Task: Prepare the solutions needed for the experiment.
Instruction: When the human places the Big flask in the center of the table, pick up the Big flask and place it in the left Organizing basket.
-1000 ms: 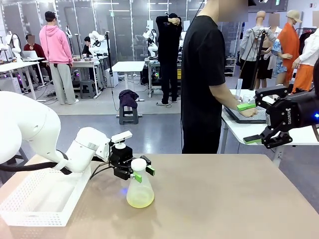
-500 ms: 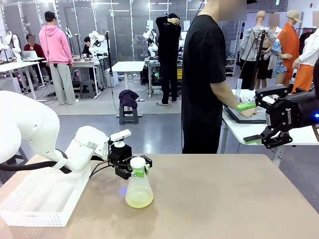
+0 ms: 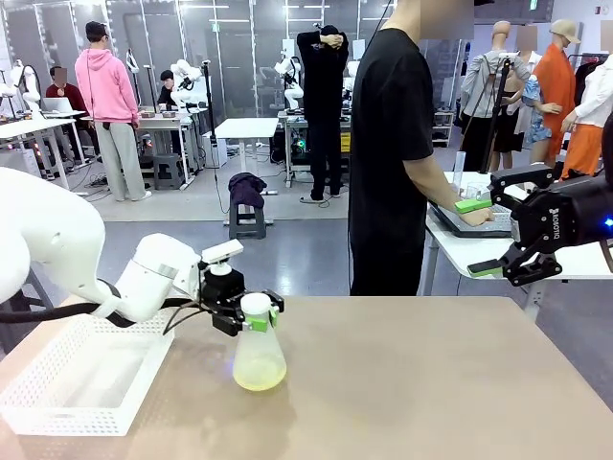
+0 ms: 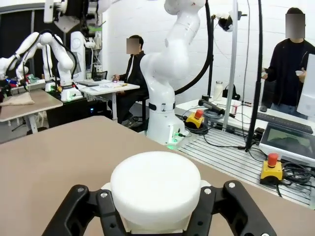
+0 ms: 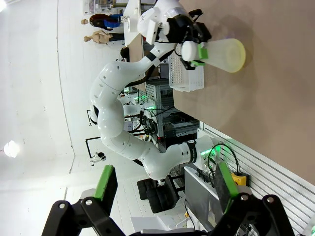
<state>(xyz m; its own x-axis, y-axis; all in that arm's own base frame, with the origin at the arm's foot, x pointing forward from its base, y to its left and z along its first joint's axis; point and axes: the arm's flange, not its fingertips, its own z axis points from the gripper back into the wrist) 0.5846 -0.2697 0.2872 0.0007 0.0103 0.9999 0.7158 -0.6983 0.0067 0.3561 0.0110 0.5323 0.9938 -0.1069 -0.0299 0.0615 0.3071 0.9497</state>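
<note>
Solutions (image 3: 259, 376), a shallow yellow-green layer, are seen in the conical flask (image 3: 260, 356) held just above the table (image 3: 421, 383) beside the white basket (image 3: 86, 379). Its capped neck is clamped by the left gripper (image 3: 257, 318) (the grasp looks made); lifting upright is under way. The right gripper (image 3: 484, 236) is held aloft, jaws wide

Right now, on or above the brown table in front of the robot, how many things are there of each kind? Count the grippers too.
Flasks: 1, a capped flask with yellow liquid, gripped at the neck by the left gripper.
Baskets: 1, a white basket at the table's left edge.
Grippers: 2, the left one, plus the right gripper, open, off to the right.
Total: 4.
</note>
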